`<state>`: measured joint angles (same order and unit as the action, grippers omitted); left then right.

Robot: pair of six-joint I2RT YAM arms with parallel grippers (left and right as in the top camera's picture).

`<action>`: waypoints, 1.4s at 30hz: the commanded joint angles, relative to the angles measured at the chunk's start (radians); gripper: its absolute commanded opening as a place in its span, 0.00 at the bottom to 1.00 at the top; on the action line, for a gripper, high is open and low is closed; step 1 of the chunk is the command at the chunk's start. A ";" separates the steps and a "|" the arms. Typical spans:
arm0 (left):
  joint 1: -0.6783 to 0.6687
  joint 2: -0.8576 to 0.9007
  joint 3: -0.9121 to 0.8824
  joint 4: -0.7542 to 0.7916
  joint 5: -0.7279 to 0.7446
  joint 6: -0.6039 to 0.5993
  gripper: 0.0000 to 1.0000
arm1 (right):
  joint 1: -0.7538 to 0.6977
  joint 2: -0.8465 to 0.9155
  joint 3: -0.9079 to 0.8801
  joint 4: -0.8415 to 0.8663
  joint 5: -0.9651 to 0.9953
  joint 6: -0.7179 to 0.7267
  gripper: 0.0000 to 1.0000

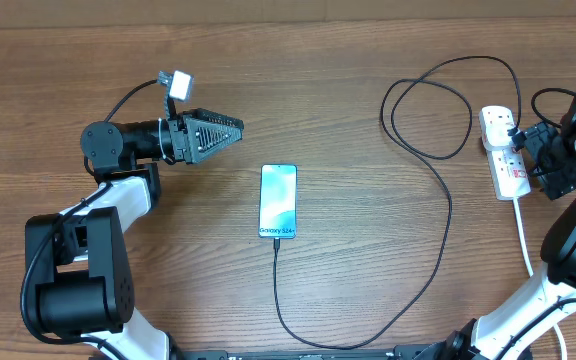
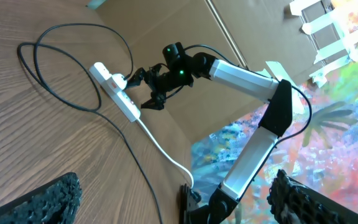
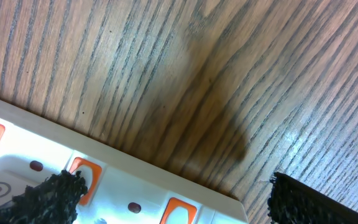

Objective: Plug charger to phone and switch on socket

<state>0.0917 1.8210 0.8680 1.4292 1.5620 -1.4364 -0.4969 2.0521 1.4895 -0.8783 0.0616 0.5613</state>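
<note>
At tabletop [image 1: 368, 60] centre, phone [image 1: 278, 201] flat, screen up. Charger [image 1: 448, 215] tip meets its bottom edge; cable loops right to white plug in socket [image 1: 503, 160] near right edge. We see left gripper [image 1: 230, 130] spread wide, empty, over bare wood left of phone. Right gripper [image 2: 143, 89] equally wide, gripping nothing, poised over socket's red switches; contact we cannot tell.
</note>
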 commanded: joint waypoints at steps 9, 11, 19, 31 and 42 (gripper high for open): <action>0.000 -0.023 0.004 0.006 0.018 0.024 1.00 | 0.027 -0.025 -0.051 -0.003 -0.064 -0.021 1.00; 0.000 -0.023 0.004 0.006 0.018 0.024 1.00 | 0.026 -0.025 -0.053 -0.014 -0.065 -0.021 1.00; 0.000 -0.023 0.004 0.006 0.018 0.024 1.00 | 0.026 -0.025 -0.064 -0.014 -0.064 -0.021 1.00; 0.000 -0.023 0.004 0.006 0.018 0.024 1.00 | 0.008 -0.025 -0.043 -0.089 -0.037 -0.021 1.00; 0.000 -0.023 0.004 0.007 0.018 0.024 1.00 | -0.040 -0.036 0.010 -0.095 -0.038 -0.039 1.00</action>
<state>0.0917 1.8210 0.8680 1.4296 1.5620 -1.4364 -0.5274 2.0289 1.4719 -0.9932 0.0082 0.5411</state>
